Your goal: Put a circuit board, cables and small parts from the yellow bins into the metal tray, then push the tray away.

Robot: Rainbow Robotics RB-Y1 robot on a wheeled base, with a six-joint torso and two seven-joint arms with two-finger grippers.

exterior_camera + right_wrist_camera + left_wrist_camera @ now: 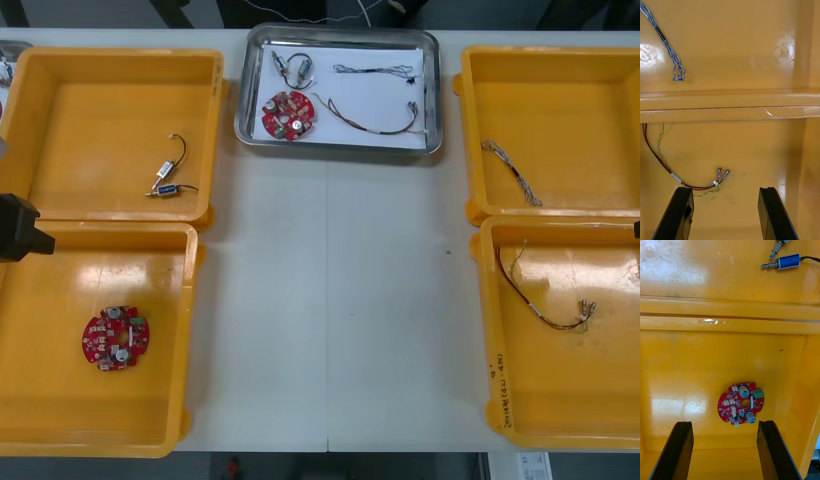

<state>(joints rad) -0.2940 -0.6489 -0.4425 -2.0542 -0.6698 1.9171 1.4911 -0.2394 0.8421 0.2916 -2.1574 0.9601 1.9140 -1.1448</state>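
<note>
The metal tray [338, 143], white inside, stands at the table's far middle. In it lie a red circuit board [287, 114], two small metal parts with a black cable [297, 70], a thin cable [375, 70] and a red and yellow cable [385, 122]. My left gripper [724, 450] hangs open over the near left yellow bin [190, 330], with a second circuit board [741, 408] just beyond its fingertips. My right gripper [724, 213] is open above the near right bin [487, 330], where a red and yellow cable [677, 176] lies close to its fingertips.
The far left bin [215, 120] holds two small metal parts on black cable [168, 186]. A twisted blue and white cable [512, 172] lies in the far right bin [468, 120]. My left arm [18, 228] shows at the table's left edge.
</note>
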